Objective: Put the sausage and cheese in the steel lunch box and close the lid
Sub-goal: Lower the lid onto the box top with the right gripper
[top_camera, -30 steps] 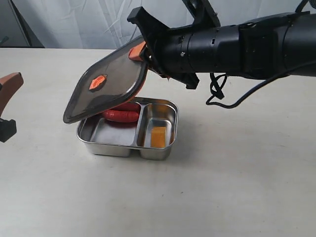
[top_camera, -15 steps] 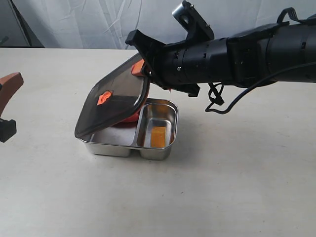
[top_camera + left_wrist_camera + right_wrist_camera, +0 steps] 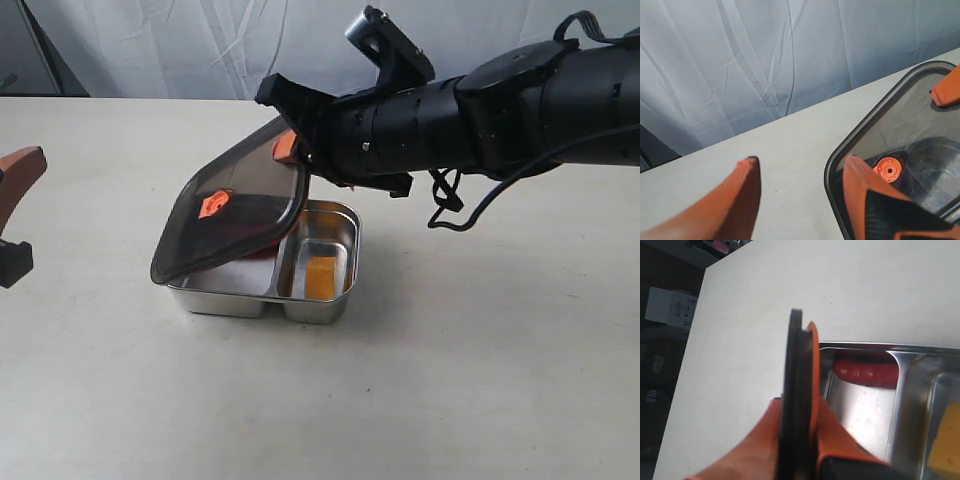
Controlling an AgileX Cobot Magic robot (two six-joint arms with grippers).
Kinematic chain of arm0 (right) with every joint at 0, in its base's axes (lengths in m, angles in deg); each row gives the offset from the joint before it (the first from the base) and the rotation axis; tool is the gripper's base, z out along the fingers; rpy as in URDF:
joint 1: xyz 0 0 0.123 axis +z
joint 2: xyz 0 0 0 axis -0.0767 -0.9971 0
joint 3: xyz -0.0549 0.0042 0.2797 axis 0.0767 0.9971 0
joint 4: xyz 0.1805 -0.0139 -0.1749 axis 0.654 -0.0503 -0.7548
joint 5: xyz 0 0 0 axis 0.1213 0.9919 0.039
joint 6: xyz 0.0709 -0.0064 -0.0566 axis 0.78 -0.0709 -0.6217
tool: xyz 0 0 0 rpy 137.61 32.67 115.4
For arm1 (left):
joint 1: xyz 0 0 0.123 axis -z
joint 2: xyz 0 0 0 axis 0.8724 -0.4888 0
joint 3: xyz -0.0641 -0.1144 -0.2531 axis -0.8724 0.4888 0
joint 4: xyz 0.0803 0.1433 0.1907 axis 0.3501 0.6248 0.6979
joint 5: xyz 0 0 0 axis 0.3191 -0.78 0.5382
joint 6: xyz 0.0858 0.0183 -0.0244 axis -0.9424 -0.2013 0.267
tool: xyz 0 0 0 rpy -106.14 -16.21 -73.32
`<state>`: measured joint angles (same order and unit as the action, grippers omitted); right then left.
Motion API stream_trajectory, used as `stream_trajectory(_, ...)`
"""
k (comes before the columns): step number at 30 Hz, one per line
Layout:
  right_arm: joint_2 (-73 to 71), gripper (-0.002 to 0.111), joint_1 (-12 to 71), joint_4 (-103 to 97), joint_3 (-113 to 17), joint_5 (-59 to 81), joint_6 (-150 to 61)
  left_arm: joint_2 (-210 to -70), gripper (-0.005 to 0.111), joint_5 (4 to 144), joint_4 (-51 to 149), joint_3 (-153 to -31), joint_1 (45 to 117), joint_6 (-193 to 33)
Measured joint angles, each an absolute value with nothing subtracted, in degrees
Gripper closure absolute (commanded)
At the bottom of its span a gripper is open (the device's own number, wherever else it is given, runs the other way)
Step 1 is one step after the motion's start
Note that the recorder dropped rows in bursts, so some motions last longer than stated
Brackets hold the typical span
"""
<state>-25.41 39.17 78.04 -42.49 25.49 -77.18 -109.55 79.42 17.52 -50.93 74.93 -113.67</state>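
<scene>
The steel lunch box (image 3: 330, 303) sits mid-table. A yellow-orange cheese (image 3: 320, 277) lies in its narrow compartment. The red sausage (image 3: 865, 371) lies at the far end of the wide compartment, hidden by the lid in the exterior view. My right gripper (image 3: 288, 147) is shut on the right edge of the dark lid (image 3: 235, 205), which slants over the wide compartment with its low corner at the box's left rim. The orange valve tab (image 3: 211, 205) faces up. In the right wrist view the lid (image 3: 795, 365) appears edge-on between the fingers (image 3: 765, 440). My left gripper (image 3: 800, 165) stands open and empty at the table's left.
A black cable loop (image 3: 445, 195) hangs under the right arm, above the table behind the box. A white curtain (image 3: 180, 45) closes off the back. The table's edge (image 3: 695, 340) drops to a dark floor area with a white box (image 3: 667, 307).
The right gripper has lowered and flattened the lid over the box. Its low corner came down to the left rim, and the sausage went out of sight in the exterior view. The left gripper stayed still.
</scene>
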Motion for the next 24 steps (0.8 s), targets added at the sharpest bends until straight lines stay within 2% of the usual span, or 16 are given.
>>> stream_trajectory(16, -25.08, 0.109, 39.17, 63.41, -42.94, 25.63, -71.26, -109.55, 0.058, 79.45, 17.52, -50.93, 74.93, -113.67)
stream_trajectory(24, -25.08, 0.109, 39.28, 50.11, -43.08, 25.95, -57.68, -109.55, 0.058, 79.45, 17.52, -50.93, 74.93, -113.67)
